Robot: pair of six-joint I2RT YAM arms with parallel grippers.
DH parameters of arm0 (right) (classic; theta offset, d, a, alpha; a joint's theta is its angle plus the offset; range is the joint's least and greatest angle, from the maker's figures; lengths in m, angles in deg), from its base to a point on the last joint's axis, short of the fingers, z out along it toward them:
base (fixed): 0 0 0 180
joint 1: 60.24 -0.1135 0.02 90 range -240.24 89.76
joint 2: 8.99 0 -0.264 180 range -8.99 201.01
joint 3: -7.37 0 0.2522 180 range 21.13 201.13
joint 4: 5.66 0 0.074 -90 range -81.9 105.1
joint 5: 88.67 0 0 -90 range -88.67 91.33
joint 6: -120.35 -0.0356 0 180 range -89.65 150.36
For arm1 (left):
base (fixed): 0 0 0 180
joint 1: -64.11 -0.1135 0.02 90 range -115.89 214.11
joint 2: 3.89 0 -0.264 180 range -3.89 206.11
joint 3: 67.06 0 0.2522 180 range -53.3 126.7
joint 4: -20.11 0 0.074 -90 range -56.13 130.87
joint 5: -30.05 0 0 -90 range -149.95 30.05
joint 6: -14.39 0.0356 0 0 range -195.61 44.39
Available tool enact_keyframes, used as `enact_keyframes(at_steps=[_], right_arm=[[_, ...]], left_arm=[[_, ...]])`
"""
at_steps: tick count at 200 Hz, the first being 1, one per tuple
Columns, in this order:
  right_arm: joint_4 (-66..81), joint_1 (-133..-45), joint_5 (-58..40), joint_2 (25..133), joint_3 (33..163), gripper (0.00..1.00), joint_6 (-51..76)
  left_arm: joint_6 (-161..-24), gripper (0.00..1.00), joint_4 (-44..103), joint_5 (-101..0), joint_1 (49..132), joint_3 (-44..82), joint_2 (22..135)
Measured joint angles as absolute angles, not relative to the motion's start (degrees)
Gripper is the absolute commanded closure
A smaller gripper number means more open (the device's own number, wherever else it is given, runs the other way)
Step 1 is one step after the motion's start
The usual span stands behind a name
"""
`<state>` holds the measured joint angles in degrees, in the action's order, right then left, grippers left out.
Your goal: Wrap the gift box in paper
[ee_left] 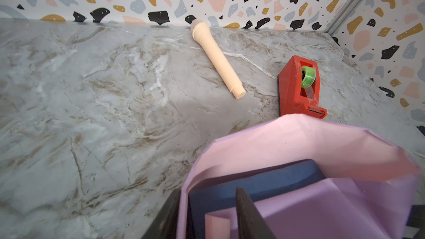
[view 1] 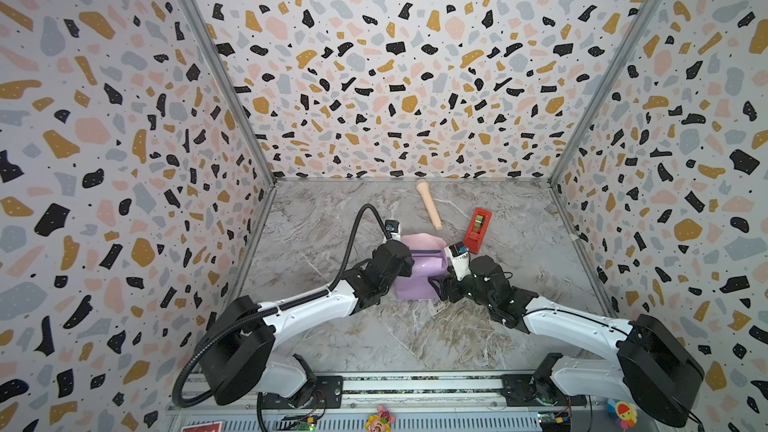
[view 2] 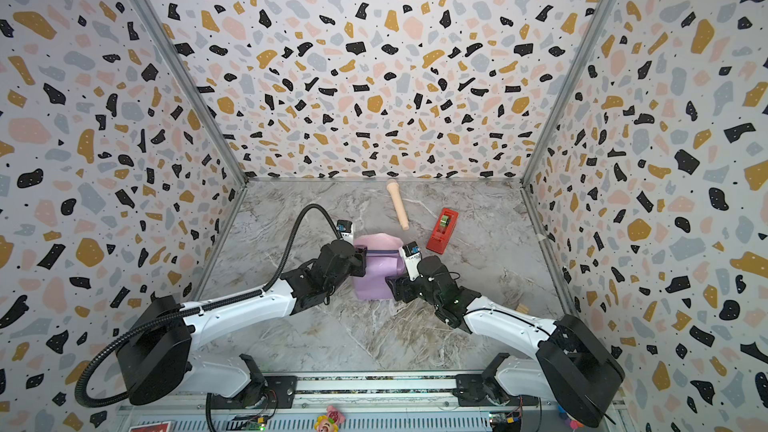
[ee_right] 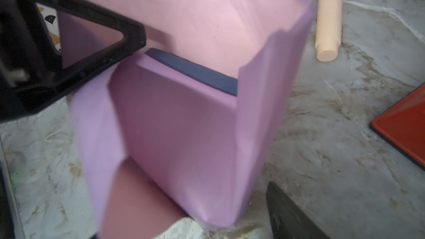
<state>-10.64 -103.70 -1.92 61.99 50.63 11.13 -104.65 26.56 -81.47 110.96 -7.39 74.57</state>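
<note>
The paper point(view 1: 419, 280) stands folded round the gift box on the marble table, lilac face out and pale pink inside; its far flap stands up. Only a navy strip of the gift box point(view 1: 426, 251) shows at the top, also clear in the left wrist view point(ee_left: 264, 180) and the right wrist view point(ee_right: 195, 70). My left gripper point(view 1: 410, 261) point(ee_left: 209, 214) is open at the bundle's left top corner, one finger outside the paper wall, the other over the box. My right gripper point(view 1: 437, 284) point(ee_right: 207, 224) is open at the bundle's near right corner, its visible finger point(ee_right: 287, 214) apart from the paper point(ee_right: 179, 123).
A beige toy microphone point(view 1: 429, 204) lies behind the bundle. A red tape dispenser point(view 1: 477, 230) with a green roll stands at the right rear, close to my right wrist. Patterned walls close the table point(view 1: 332, 326) in on three sides.
</note>
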Motion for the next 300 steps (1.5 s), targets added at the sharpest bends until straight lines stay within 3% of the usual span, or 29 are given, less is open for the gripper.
enact_keyframes(at_steps=[112, 175, 230, 300], right_arm=[[-14.3, -103.7, -0.6, 62.1, 50.3, 0.39, 9.0], [-14.4, -103.7, -0.6, 61.8, 50.2, 0.41, 8.8], [-14.4, -103.7, -0.6, 61.8, 50.2, 0.43, 8.7], [-14.4, -103.7, -0.6, 61.8, 50.2, 0.44, 8.7]], left_arm=[[-107.6, 0.22, 22.8, -76.9, 108.4, -15.8, 61.9], [-105.3, 0.17, 17.7, -71.4, 108.4, -24.3, 52.9], [-101.6, 0.13, 12.0, -63.8, 109.6, -29.1, 53.1], [-96.6, 0.10, 9.0, -62.5, 109.9, -28.7, 59.1]])
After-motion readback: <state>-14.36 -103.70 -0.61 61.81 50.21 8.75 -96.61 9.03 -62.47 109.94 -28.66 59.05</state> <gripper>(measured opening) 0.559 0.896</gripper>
